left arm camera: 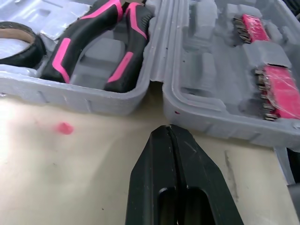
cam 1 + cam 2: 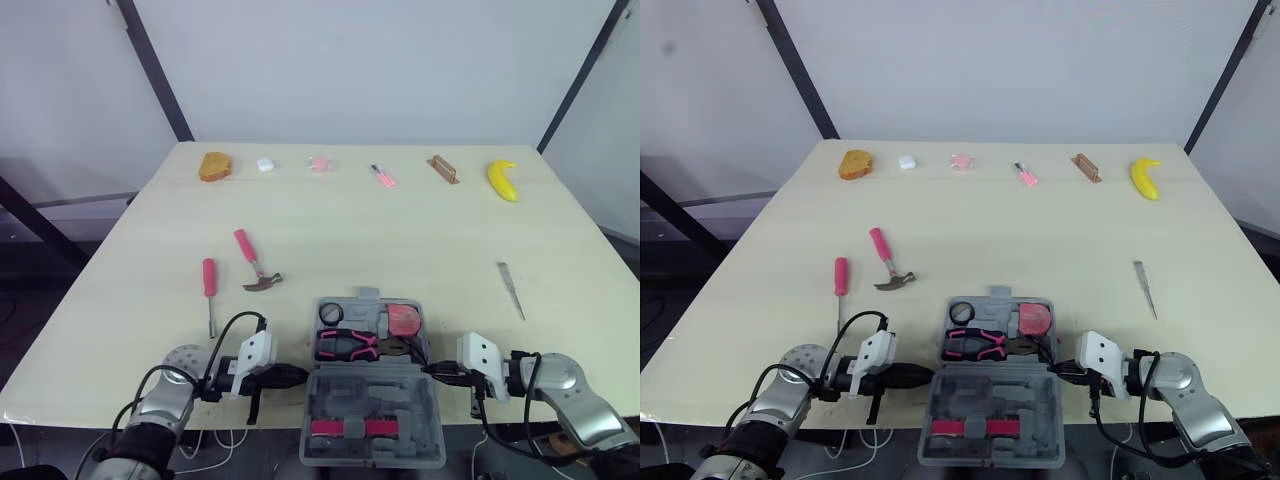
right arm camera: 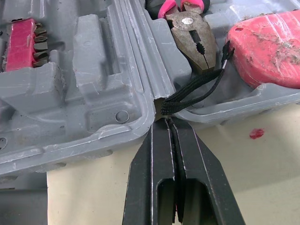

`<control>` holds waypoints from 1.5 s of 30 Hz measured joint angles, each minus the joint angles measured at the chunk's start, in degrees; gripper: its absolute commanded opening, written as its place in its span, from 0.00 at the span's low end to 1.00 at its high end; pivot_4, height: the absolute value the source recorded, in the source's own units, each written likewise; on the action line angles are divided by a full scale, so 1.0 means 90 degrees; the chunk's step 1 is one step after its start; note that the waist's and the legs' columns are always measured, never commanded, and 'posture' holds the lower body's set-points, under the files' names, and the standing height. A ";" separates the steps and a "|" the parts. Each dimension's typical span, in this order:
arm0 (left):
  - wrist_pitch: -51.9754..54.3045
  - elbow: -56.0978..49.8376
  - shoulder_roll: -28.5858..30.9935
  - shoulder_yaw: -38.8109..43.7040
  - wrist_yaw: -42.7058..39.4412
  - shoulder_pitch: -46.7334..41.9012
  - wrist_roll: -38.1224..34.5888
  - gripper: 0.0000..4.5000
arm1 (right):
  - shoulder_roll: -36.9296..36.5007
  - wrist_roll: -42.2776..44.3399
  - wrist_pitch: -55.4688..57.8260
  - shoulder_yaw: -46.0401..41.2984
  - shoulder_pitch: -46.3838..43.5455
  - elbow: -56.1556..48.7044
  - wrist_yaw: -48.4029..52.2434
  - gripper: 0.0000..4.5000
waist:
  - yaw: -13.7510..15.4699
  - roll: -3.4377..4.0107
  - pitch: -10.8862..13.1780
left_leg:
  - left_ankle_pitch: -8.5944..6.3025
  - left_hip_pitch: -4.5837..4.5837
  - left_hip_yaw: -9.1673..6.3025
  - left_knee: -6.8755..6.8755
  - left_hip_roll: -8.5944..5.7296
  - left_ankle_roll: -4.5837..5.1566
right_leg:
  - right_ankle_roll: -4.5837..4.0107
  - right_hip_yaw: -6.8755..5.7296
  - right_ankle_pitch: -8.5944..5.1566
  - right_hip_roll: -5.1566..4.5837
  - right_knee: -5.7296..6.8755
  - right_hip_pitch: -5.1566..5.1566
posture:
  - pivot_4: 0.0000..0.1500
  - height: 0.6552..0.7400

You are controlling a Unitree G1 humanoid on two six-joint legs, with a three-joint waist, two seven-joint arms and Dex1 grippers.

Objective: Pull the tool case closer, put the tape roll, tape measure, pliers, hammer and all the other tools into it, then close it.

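Left eye view showed us the grey case [image 2: 400, 398] open (pliers [image 2: 347, 345] inside); our left gripper [image 2: 299, 376] and right gripper [image 2: 433, 371] were both closed.

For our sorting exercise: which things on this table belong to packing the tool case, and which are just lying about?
Belong to the job: tool case, tape roll, pliers, tape measure, hammer, screwdriver, slim metal tool.
Just lying about: banana, bread, small white block.
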 measured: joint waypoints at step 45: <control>0.0191 0.0907 -0.0506 -0.0102 0.0612 -0.1359 0.0609 0.00 | 0.0407 -0.0267 -0.0111 -0.0125 -0.0793 0.0845 -0.0702 0.01 | -0.0004 0.0000 0.0001 | 0.0001 -0.0003 0.0000 0.0005 -0.0001 0.0000 | 0.0000 0.0000 0.0000 0.0002 0.0003 -0.0001 | 1.00 1.00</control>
